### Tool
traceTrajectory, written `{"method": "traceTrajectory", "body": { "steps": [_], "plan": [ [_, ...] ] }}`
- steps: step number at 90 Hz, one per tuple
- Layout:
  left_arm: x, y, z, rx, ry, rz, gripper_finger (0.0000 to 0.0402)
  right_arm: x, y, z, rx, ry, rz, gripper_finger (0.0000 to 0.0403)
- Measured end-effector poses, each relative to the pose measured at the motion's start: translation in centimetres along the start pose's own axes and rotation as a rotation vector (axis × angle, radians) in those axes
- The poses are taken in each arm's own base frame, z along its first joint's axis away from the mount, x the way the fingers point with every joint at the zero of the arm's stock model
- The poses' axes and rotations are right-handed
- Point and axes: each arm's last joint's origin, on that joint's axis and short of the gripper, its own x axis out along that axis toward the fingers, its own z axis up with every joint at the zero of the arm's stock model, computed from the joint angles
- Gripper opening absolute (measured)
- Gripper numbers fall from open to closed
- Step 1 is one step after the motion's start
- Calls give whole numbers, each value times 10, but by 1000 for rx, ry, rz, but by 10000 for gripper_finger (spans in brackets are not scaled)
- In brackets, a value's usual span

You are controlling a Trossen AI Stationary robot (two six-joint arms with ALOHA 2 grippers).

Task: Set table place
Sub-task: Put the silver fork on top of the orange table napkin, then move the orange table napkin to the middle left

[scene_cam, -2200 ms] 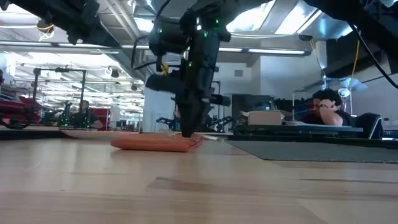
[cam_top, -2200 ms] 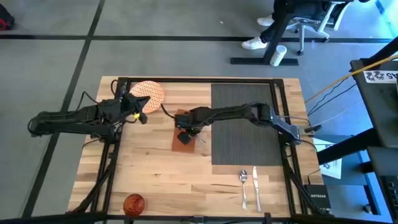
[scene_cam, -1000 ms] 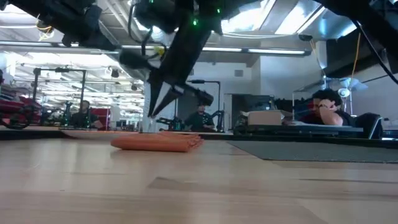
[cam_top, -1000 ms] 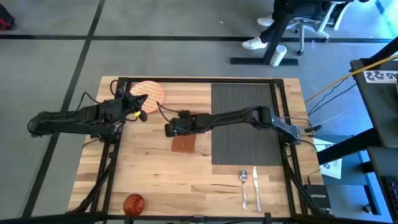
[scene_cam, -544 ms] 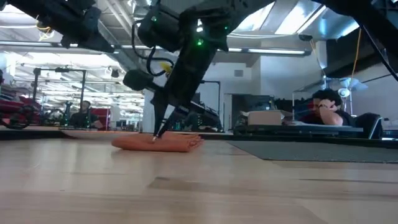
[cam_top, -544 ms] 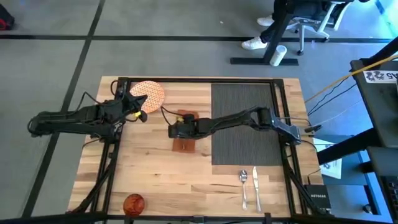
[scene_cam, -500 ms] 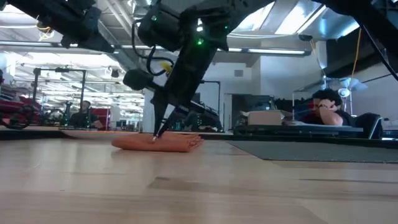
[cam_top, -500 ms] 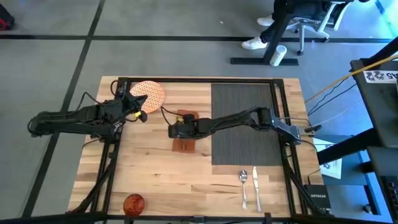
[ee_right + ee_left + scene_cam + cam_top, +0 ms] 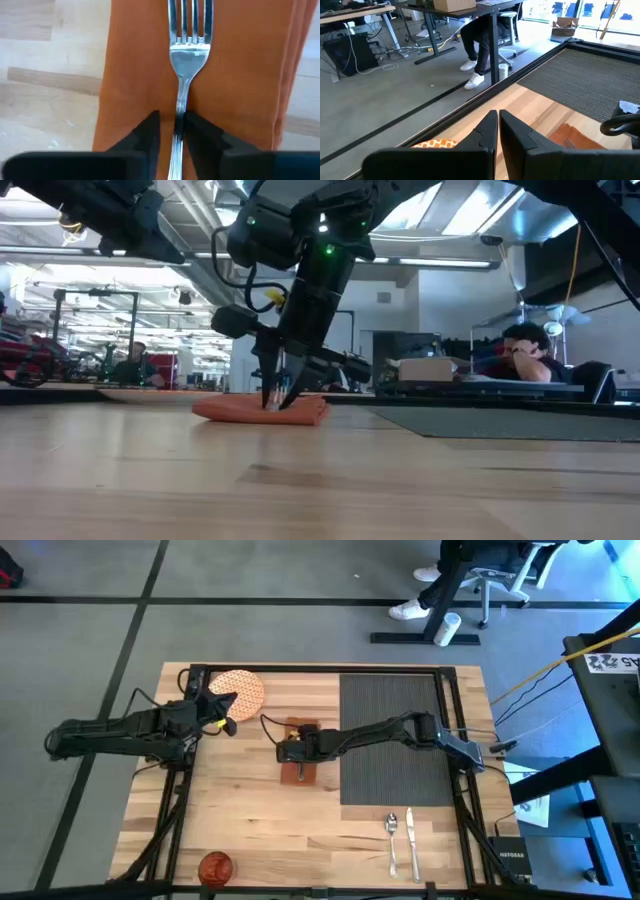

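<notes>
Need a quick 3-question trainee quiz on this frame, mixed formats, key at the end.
1. True or false: the plate sits on the placemat.
2. Multiple choice: the fork lies on A) the placemat, B) the napkin, C) the bare table.
3. Fill in: the right hand has its fingers either side of the fork's ____.

Key: 1. False; the plate is on bare wood near the left hand, and the placemat holds nothing. 2. B. 3. Handle.
</notes>
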Motion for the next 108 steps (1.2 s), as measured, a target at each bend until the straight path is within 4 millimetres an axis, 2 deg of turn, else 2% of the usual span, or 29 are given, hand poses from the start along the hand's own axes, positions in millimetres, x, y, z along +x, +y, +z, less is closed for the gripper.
{"method": "traceTrajectory", "body": {
  "steps": [13, 28, 41, 52, 62, 79, 95, 108],
  "plan": [
    [0, 0, 0, 4, 1, 0, 0, -5, 5, 2, -63, 0, 6, 125],
    [0, 0, 0, 13, 1, 0, 0, -25, 20, 11, -159, -48, 6, 126],
    [0, 0, -1, 26, 11, 1, 0, -47, 23, 23, -299, -93, -91, 127],
    [0, 0, -3, 40, 22, 3, 0, -62, 16, 38, -474, -77, -237, 125],
    [0, 0, -3, 47, 26, 3, 0, -68, 7, 48, -594, -28, -343, 102],
    [0, 1, -5, 40, 42, 5, 0, -67, -1, 59, -835, 50, -415, 11],
    [1, 0, -7, 72, 59, 7, 0, -64, 4, 62, -960, 78, -344, 3],
    [1, 0, -4, 37, 36, 4, 0, -63, 21, 51, -1004, 70, -149, 1]
  ]
}}
